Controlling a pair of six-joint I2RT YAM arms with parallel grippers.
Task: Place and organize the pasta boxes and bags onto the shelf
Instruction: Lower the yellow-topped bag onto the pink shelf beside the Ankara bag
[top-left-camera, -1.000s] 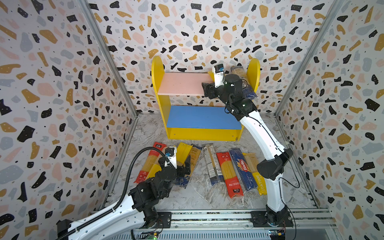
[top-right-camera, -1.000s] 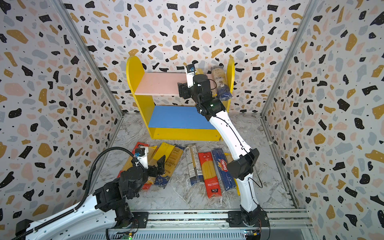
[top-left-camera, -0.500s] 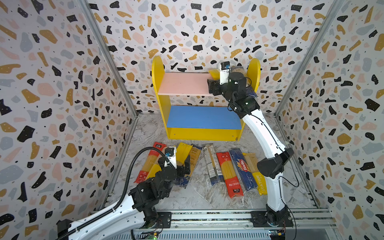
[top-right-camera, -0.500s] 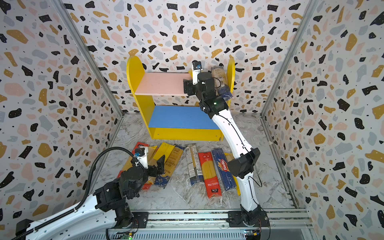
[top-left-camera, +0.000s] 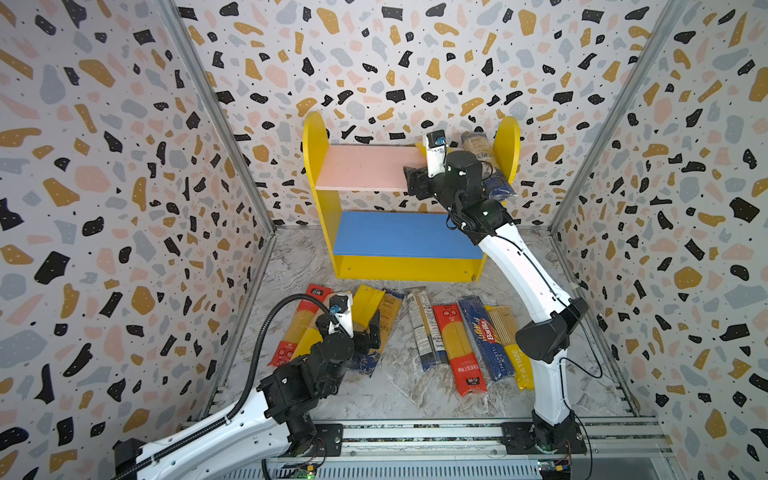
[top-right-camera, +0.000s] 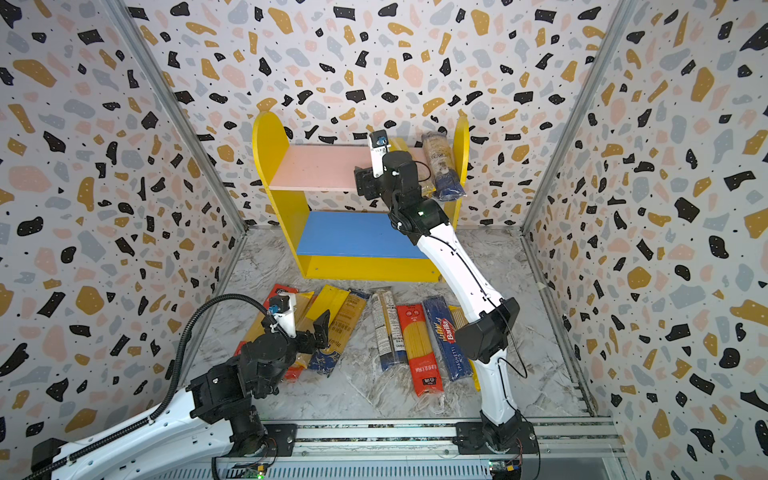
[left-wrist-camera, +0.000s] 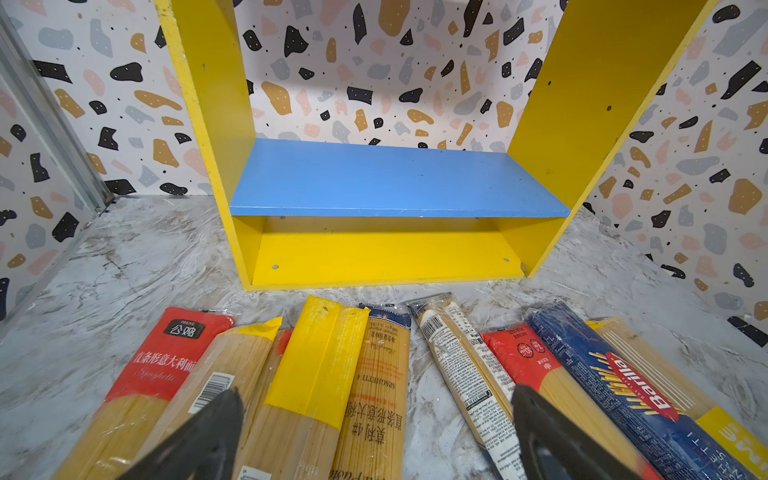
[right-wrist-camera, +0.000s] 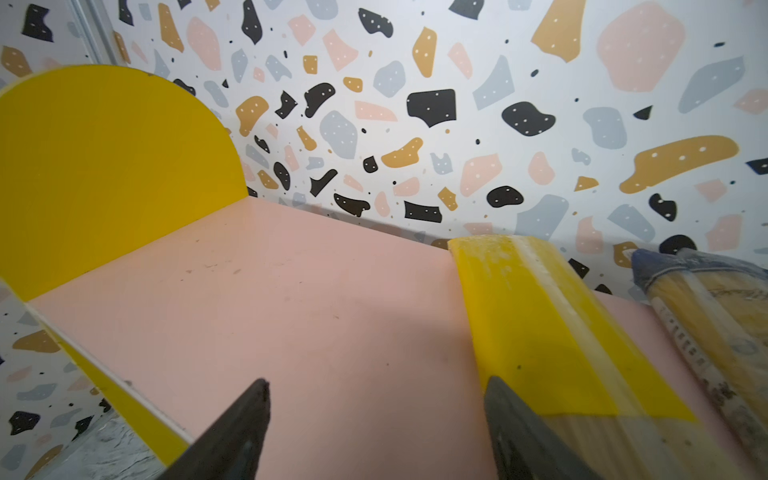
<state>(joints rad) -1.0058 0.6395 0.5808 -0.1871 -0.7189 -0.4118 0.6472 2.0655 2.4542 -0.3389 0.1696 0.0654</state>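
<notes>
- Two spaghetti packs lie on the shelf's pink upper board, at its right end. One is a yellow-ended pack; just beside it, nearer the right side panel, is a dark-blue-ended pack.
- Half a second ago the right claw stood closer to those packs. It has since swung back toward the middle of the board's front edge.
- Its jaws are spread, with only bare pink board between them, so it grips nothing. One jaw sits at the yellow-ended pack's side; whether it touches cannot be told.
- That reads as a placement finished and nudged tidy, leaving this arm free for another pick.
- The left claw has not moved. It is spread wide and empty over the left end of the row on the bench.
- Nine loose packs remain there in front of the shelf, and the blue lower board is bare, so most of the task lies ahead.
</notes>
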